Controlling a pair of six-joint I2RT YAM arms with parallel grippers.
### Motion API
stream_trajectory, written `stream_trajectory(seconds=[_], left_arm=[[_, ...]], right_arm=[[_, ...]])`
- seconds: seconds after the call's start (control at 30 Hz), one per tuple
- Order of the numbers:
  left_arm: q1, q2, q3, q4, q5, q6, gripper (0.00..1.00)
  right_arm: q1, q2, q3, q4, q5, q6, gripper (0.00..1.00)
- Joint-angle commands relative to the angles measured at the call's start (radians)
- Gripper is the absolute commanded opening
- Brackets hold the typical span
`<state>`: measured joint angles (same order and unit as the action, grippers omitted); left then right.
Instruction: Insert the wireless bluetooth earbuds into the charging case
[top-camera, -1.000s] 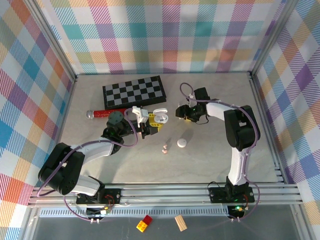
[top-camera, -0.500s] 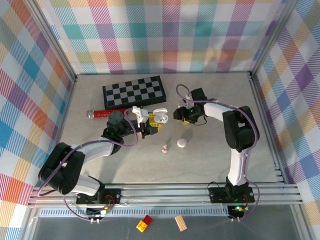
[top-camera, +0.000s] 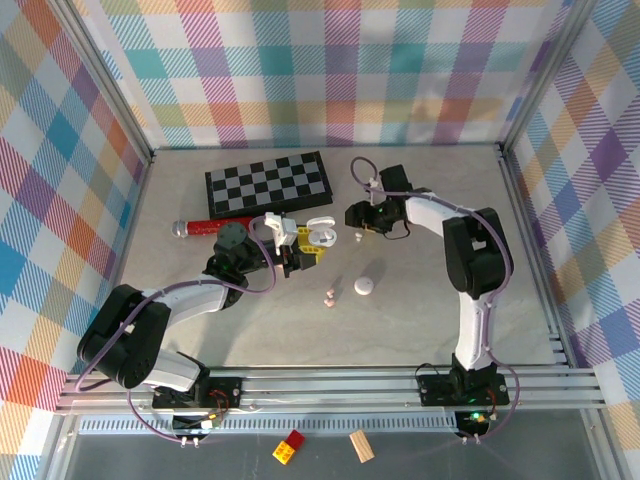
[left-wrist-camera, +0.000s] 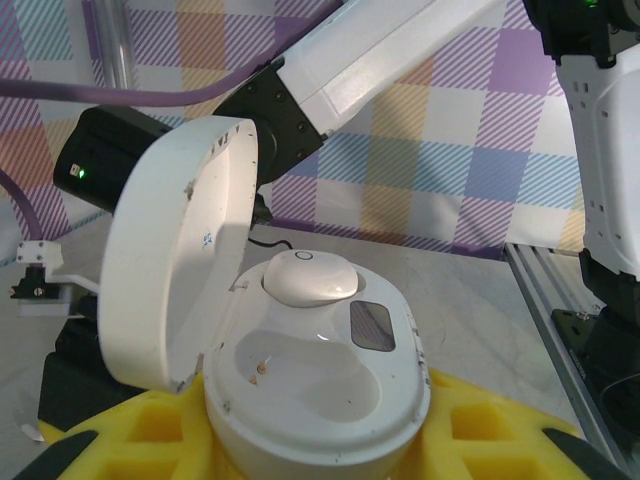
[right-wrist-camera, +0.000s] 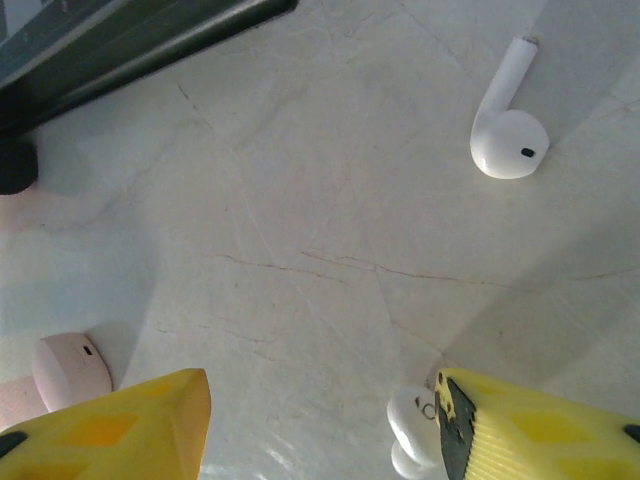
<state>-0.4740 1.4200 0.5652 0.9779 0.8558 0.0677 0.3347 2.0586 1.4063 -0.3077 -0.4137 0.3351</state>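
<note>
Two arms. Top view: left gripper clenched on the open charging case, steadying it for loading. Left wrist: one seated earbud, near socket empty. Right wrist: right gripper released, a loose earbud beside one pad

A folded chessboard lies flat at the far left of the pale table. Just near of it lies a red stick, its silvery end pointing left. Plaid walls stand on three sides. Beyond the table's near edge, a red-and-yellow brick lies left of a wooden block.
</note>
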Motion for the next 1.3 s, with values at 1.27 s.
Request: stream_trajectory(seconds=[1.27], left_arm=[[0.011, -0.001, 0.007, 0.056, 0.039, -0.01, 0.34]], right_arm=[[-0.003, 0.078, 0.033, -0.111, -0.01, -0.032, 0.4]])
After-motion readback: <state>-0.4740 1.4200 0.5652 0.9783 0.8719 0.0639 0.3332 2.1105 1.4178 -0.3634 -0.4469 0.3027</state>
